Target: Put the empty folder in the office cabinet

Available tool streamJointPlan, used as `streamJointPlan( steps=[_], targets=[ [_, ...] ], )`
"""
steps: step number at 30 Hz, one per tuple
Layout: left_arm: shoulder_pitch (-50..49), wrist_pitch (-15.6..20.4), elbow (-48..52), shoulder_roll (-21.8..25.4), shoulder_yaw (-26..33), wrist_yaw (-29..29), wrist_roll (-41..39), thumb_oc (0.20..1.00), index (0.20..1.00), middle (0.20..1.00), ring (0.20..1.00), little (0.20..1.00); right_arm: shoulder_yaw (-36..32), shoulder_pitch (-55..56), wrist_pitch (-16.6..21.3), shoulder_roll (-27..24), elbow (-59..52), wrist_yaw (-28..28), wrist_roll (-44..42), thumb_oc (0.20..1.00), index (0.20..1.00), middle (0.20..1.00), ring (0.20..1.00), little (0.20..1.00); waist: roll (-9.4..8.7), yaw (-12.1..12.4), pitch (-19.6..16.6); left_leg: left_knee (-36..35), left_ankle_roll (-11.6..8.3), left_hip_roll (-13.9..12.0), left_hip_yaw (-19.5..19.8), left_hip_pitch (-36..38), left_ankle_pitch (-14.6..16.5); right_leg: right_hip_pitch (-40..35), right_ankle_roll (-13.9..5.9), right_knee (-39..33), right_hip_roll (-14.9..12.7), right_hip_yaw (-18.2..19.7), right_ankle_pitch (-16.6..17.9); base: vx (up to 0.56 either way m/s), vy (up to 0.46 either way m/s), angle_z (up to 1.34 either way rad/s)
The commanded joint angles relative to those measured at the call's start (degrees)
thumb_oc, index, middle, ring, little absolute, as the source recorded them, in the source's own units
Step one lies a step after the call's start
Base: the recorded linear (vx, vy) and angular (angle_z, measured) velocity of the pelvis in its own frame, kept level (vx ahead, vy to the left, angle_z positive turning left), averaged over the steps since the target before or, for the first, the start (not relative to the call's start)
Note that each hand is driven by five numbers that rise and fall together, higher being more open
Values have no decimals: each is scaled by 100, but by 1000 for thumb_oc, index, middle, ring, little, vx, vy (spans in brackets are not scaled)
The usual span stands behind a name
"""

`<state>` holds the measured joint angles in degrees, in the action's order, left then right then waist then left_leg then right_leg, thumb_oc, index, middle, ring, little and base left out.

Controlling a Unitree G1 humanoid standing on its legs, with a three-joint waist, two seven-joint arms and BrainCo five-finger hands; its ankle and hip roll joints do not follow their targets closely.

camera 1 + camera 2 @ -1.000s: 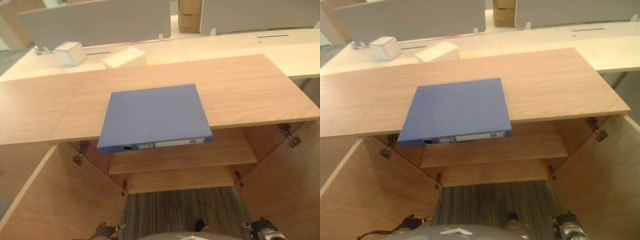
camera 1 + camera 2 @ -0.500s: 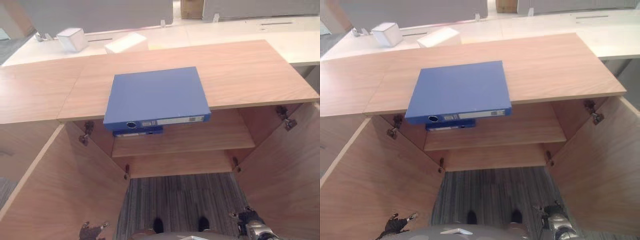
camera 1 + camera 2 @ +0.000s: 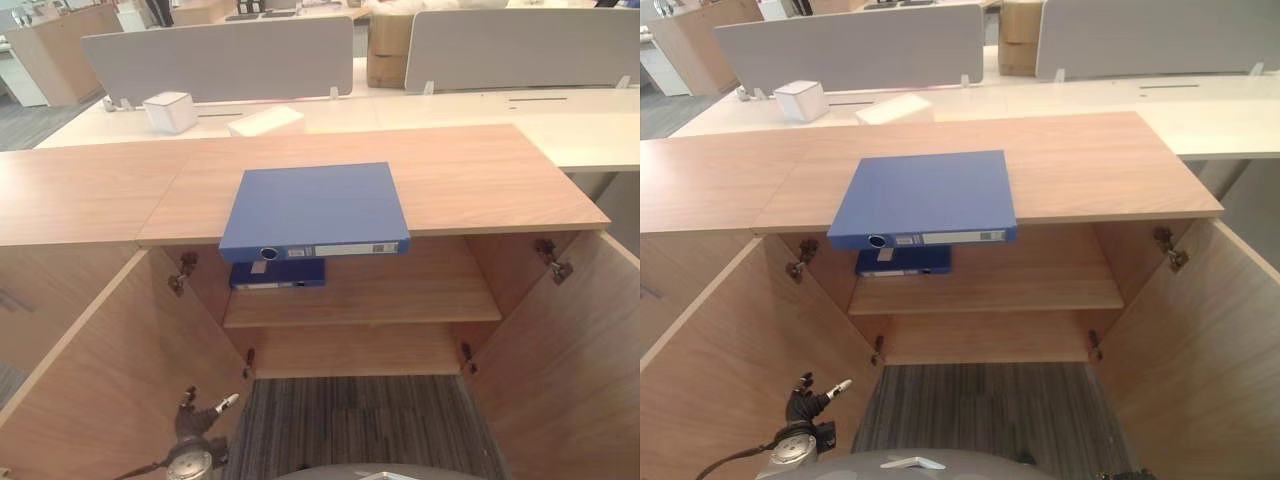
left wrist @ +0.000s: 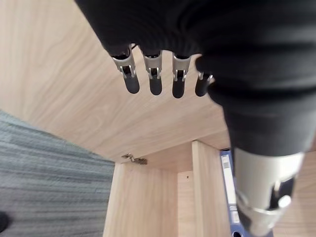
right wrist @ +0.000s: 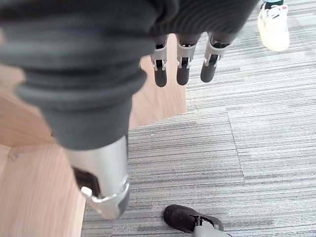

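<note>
- Right hand: dark ribbed cover across the upper part of the view, held above the floor and grasping nothing.
- Fingers: silver with dark tips, straight, set side by side; thumb apart from them.
- Wooden panel: light wood grain, beside the hand.
- Carpet: grey, striped.
- White shoe: a person's, on the carpet near the view's corner.

A second blue folder is seen lying flat on the upper shelf. Behind the wooden top, a white desk is set, on which a small white box and a flat white box are placed, backed by grey partition panels. Striped grey carpet is laid below. A white shoe is visible on the carpet.
</note>
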<state>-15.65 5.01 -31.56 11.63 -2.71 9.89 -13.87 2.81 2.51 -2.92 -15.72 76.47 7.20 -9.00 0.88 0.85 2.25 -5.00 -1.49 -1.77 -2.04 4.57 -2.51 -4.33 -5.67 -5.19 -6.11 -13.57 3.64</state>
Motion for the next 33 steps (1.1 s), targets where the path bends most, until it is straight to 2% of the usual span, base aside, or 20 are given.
streamJointPlan(
  steps=[1,5,6,12,14,15,18,21,22,25,27,28,29,33],
  targets=[
    [99,310,462,291,571,518,180,1000,1000,1000,1000,1000,-43,-296,-31,25,326,161,72,1000,1000,1000,1000,1000,-219,175,89,0,-84,109,284,35,499,99,-197,51,-118,-38,-271,0,0,0],
    [-101,334,1046,306,838,732,463,1000,1000,1000,1000,1000,-60,-247,-32,60,323,178,83,1000,1000,1000,1000,1000,-254,211,70,0,-90,92,302,83,517,29,-197,43,-124,-54,-295,14,-6,3],
    [-175,338,1507,388,1139,1044,859,1000,1000,1000,1000,1000,-52,-228,-18,87,310,215,67,1000,1000,1000,1000,1000,-284,255,34,0,-107,76,308,134,548,-39,-199,38,-132,-66,-327,33,-12,10],
    [-185,235,2127,649,1563,1462,1636,1000,1000,1000,1000,1000,-4,-256,12,125,286,247,58,1000,1000,1000,1000,1000,-300,309,-29,0,-138,63,305,224,603,-136,-192,23,-140,-75,-362,32,-4,6],
    [-171,195,2406,867,1690,1674,2120,1000,1000,1000,1000,1000,53,-305,45,154,265,242,63,1000,1000,1000,1000,1000,-302,318,-43,0,-148,64,303,253,622,-162,-192,19,-142,-67,-374,19,0,0],
    [-59,217,2644,1162,1714,1813,2597,1000,1000,1000,1000,1000,140,-339,88,181,265,253,75,1000,1000,1000,1000,1000,-284,322,-60,0,-158,56,290,284,641,-182,-199,19,-151,-73,-380,42,0,-1],
    [55,231,2895,1524,1701,1858,3109,1000,1000,1000,1000,1000,220,-383,125,202,249,253,97,1000,1000,1000,1000,1000,-279,321,-79,0,-163,67,268,320,666,-204,-211,19,-159,-72,-376,11,0,0],
    [247,237,3229,1942,1588,1818,3644,1000,1000,1000,1000,1000,319,-411,166,230,242,240,114,1000,1000,1000,1000,1000,-264,300,-97,0,-168,64,243,350,690,-235,-216,19,-169,-53,-374,0,0,0],
    [248,236,3230,1943,1588,1817,3644,1000,1000,1000,1000,1000,317,-412,167,231,242,241,114,1000,1000,1000,1000,1000,-265,302,-95,0,-168,65,242,352,690,-236,-216,19,-169,-52,-374,0,0,0],
    [508,390,3581,2351,1123,1607,4137,1000,1000,1000,1000,1000,418,-388,191,229,261,205,134,1000,1000,1000,1000,1000,-235,218,-130,0,-167,67,214,403,738,-264,-226,19,-179,-16,-362,13,-2,-1],
    [553,417,3564,2395,999,1588,4204,1000,1000,1000,1000,1000,439,-386,200,236,251,206,133,1000,1000,1000,1000,1000,-230,201,-136,0,-167,72,210,409,743,-265,-227,19,-178,-9,-356,0,0,0],
    [659,495,3676,2471,679,1465,4291,1000,1000,1000,1000,1000,462,-386,205,226,258,205,131,1000,1000,1000,1000,1000,-219,158,-142,0,-160,82,195,422,756,-274,-230,19,-181,6,-348,15,-2,-5],
    [664,496,3672,2472,673,1467,4292,1000,1000,1000,1000,1000,458,-386,205,226,258,205,132,1000,1000,1000,1000,1000,-219,162,-141,0,-159,82,194,423,757,-275,-230,19,-181,7,-348,24,-5,-5],
    [862,703,3844,2734,19,1147,4517,1000,1000,1000,1000,1000,549,-417,225,242,243,234,132,1000,1000,1000,1000,1000,-194,73,-164,0,-142,82,160,451,789,-277,-230,19,-177,46,-338,16,-6,-5]
  ],
)
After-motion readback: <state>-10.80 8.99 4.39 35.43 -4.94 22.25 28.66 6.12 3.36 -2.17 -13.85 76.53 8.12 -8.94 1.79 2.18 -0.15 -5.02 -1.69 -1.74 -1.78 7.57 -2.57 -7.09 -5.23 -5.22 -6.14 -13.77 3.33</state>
